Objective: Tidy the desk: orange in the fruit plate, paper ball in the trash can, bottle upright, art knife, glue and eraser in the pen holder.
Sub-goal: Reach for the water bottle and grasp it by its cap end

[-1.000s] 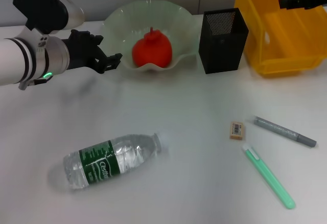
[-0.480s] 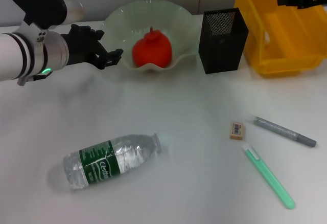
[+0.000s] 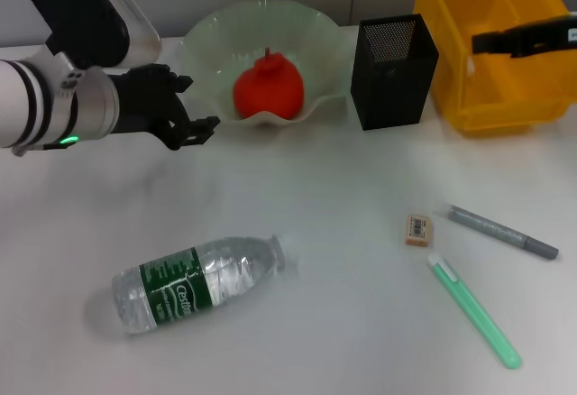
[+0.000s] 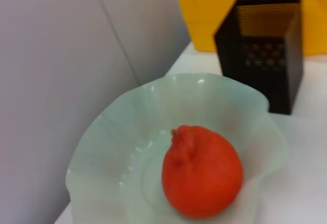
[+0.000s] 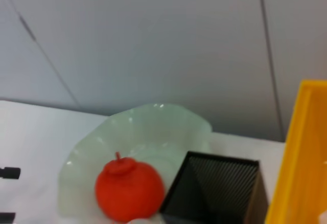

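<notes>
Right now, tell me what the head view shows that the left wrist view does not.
Only the head view shows the bottle lying on its side, the eraser, two pens, and the left end effector beside the fruit plate. The left wrist view shows nothing that the head view lacks. Both show the orange in the plate, the pen holder and the trash can.

office desk with pen holder [image 3: 394, 72], pens [image 3: 502, 232]

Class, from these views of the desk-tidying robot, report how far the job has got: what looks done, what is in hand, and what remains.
Done: the orange sits in the fruit plate. In hand: nothing; the left gripper hovers open beside the plate, and the right gripper is over the trash can. Left: the bottle lies on its side, and the eraser, grey pen and green pen lie outside the pen holder.
</notes>
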Tool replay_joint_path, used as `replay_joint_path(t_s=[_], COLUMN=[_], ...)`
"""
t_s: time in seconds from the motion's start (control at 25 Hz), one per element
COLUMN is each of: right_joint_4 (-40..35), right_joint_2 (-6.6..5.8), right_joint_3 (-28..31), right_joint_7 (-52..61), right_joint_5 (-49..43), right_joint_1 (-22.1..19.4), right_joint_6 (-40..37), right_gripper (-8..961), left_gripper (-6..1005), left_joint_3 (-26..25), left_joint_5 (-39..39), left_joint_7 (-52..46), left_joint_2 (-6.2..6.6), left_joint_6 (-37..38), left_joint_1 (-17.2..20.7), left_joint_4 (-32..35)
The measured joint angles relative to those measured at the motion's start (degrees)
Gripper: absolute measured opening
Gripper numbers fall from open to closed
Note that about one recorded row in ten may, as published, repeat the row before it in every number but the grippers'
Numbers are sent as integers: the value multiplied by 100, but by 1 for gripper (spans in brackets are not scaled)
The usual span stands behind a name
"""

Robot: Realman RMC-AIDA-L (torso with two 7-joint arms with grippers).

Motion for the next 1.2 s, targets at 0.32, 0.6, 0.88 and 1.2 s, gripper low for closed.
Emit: replay_joint_path(t_s=[0.32, 0.6, 0.88, 1.2], right_joint_4=[189, 581, 846, 1352], right_joint_2=[59, 267, 444, 482], right_joint_3=[-16, -22, -34, -56], right_joint_7=[-215, -1618, -2103, -2860], right_joint_5=[456, 995, 1221, 1236], right_joint_1=[-132, -333, -541, -684], right_joint_6=[94, 526, 716, 833], right_gripper=[58, 58, 58, 58], left_gripper=[548, 546, 544, 542], left_joint_3=[308, 723, 1025, 1282], left_joint_5=[589, 879, 1162, 1354], left_joint_7=[-278, -534, -757, -1016], left_joint_2=[2, -7, -11, -15], left_joint_6=[958, 1514, 1785, 2145], left_joint_1=[391, 600, 590, 601], left_joint_4=[1263, 1937, 2060, 2426])
